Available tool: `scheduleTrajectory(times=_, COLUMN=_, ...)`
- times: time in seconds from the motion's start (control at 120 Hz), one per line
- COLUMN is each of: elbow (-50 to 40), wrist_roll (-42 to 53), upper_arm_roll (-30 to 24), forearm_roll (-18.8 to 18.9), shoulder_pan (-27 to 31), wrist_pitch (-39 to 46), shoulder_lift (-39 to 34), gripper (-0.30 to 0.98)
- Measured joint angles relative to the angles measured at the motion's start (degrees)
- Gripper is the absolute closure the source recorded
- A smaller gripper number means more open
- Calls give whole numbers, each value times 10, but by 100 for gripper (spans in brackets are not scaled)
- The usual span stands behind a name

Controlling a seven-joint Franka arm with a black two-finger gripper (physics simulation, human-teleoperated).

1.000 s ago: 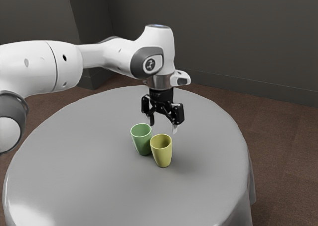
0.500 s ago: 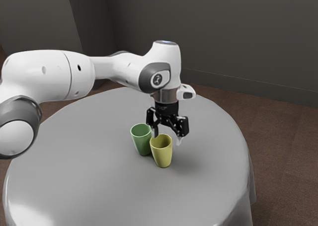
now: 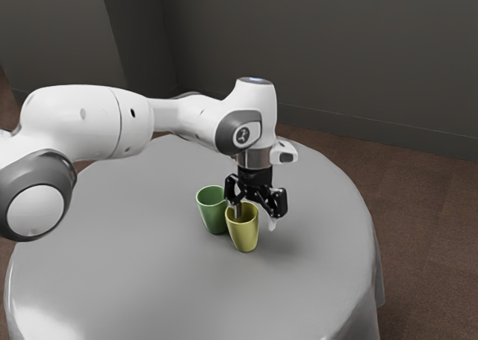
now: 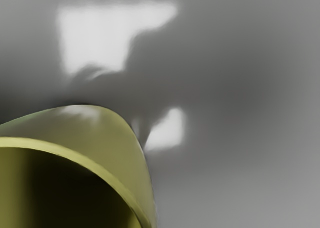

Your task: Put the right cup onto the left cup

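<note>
A: How does the yellow cup (image 3: pixel 244 235) stand on your screen?

B: Upright on the surface (image 3: pixel 149 273), open mouth facing up, its long axis running up and down. It's beside the green cup (image 3: pixel 212 214), on the exterior view's right. I can't tell if their sides touch.

A: And your gripper (image 3: pixel 255 216)?

B: I have it over the yellow cup, pointing down, fingers spread apart and clamped on nothing. One finger overlaps the mouth in the exterior view, the other is outside the rim, toward that view's right. I can't judge how deep the tip at the mouth sits.

A: What's hard for you to see?

B: A bit of the yellow cup's rim is behind my gripper, and the yellow cup itself covers part of the green cup's side. My wrist view cuts off much of the yellow cup's mouth, and the inside goes so dark that I can't make out the bottom.

A: How does it look otherwise?

B: Plain, muted yellow, smooth, wider at the mouth and narrowing toward the base. The lip is paler than the wall, with a soft pale sheen on the outside.
</note>
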Motion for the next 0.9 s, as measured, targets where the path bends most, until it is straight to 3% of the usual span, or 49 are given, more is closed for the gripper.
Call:
scheduleTrajectory(times=0.167, elbow=0, wrist_roll=-2, upper_arm_roll=0, forearm_roll=0, shoulder_pan=-1, wrist_pitch=4, shoulder_lift=6, gripper=3)
scheduleTrajectory(times=0.9, elbow=2, wrist_roll=-3, upper_arm_roll=5, forearm_roll=2, shoulder_pan=-3, wrist_pitch=7, shoulder_lift=6, gripper=57)
